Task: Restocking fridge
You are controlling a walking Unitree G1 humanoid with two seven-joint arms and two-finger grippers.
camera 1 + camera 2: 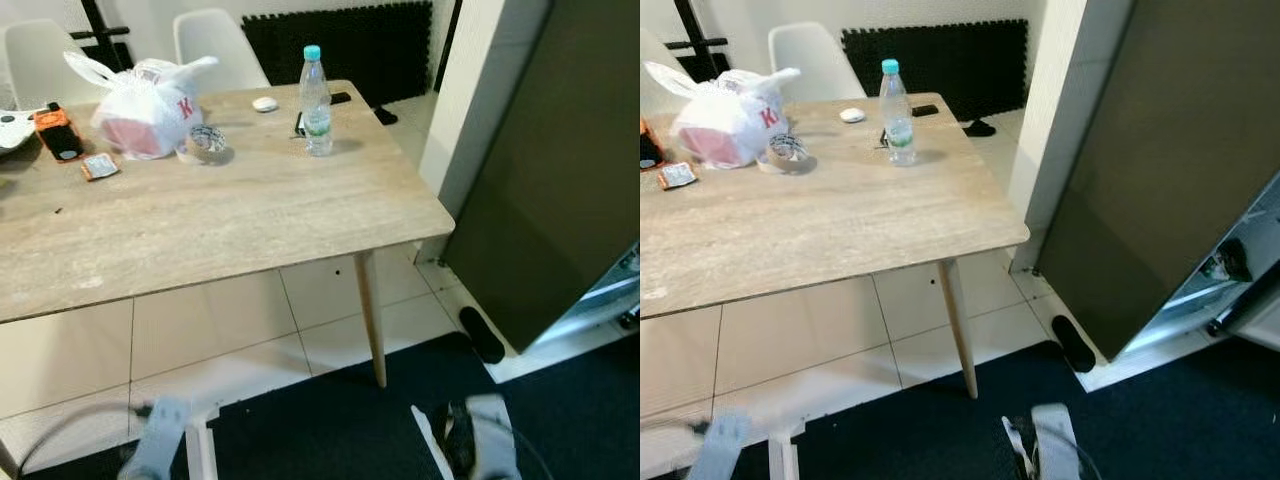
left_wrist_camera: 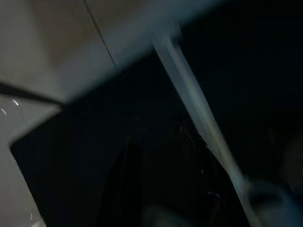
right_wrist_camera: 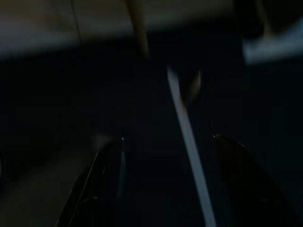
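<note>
A clear water bottle (image 1: 316, 100) with a turquoise cap stands upright near the far right of a light wooden table (image 1: 250, 220). To the right, the fridge's dark door (image 1: 560, 180) is swung open, and a lit strip of the fridge interior (image 1: 1230, 270) shows past its edge. Both silver arms hang low, blurred: the left arm (image 1: 160, 440) and the right arm (image 1: 490, 435), far below the bottle. My right gripper (image 3: 168, 140) is open over the dark floor, holding nothing. My left gripper (image 2: 161, 142) is a dim shape in shadow.
On the table lie a white plastic bag (image 1: 145, 110), a tape roll (image 1: 205, 143), an orange item (image 1: 55, 130) and a phone (image 1: 924, 110). White chairs (image 1: 215, 45) stand behind. A table leg (image 1: 371, 320) and a black slipper (image 1: 481, 335) lie between me and the fridge.
</note>
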